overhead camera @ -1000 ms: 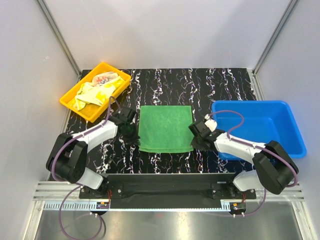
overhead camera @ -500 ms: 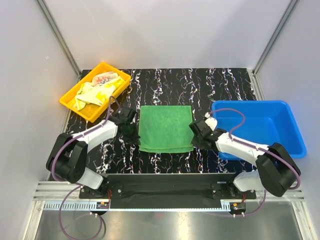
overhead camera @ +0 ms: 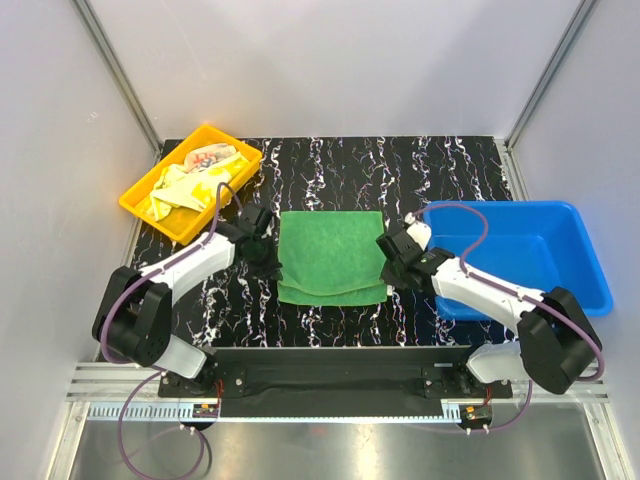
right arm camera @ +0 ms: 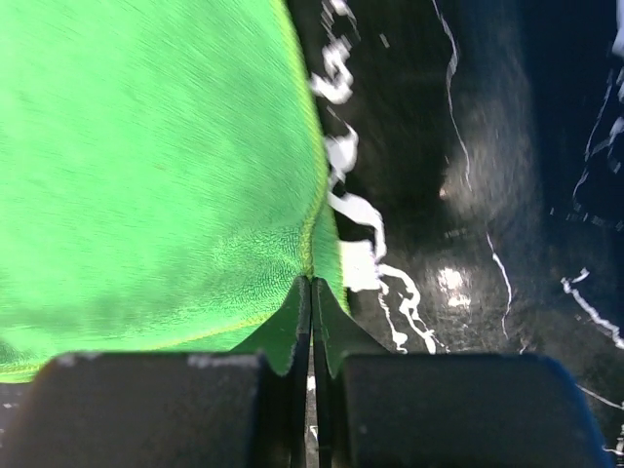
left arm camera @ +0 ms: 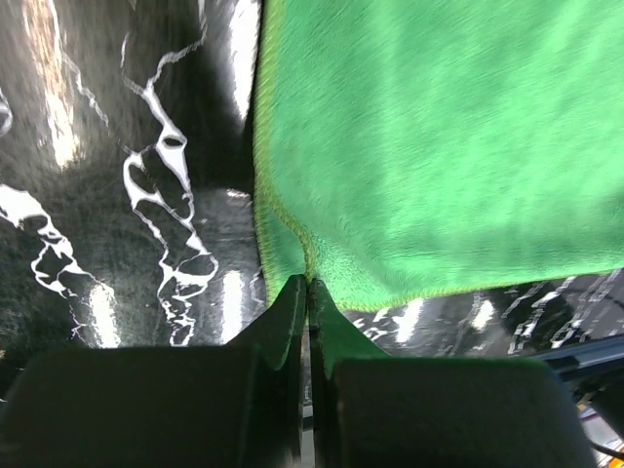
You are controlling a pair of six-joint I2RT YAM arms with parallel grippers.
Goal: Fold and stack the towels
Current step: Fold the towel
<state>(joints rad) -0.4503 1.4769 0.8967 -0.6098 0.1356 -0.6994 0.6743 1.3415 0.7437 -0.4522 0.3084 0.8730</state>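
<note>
My left claw (left arm camera: 307, 285) is clenched on the near left corner of the green towel (overhead camera: 332, 250), and my right claw (right arm camera: 311, 283) is clenched on its near right corner. The towel lies mid-table. Far left, the yellow towel (overhead camera: 190, 185) and printed towel (overhead camera: 208, 157) sit crumpled in the yellow tray (overhead camera: 140, 207).

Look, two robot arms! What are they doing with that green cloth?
They are folding towels. The green towel lies spread on the black table. Each arm has pinched one side of it near the front: the left claw is shut on its left edge and the right claw on its right edge. The front edge looks slightly lifted, so a fold seems to be starting. The yellow towel and the printed towel sit bunched in the yellow tray.
</note>
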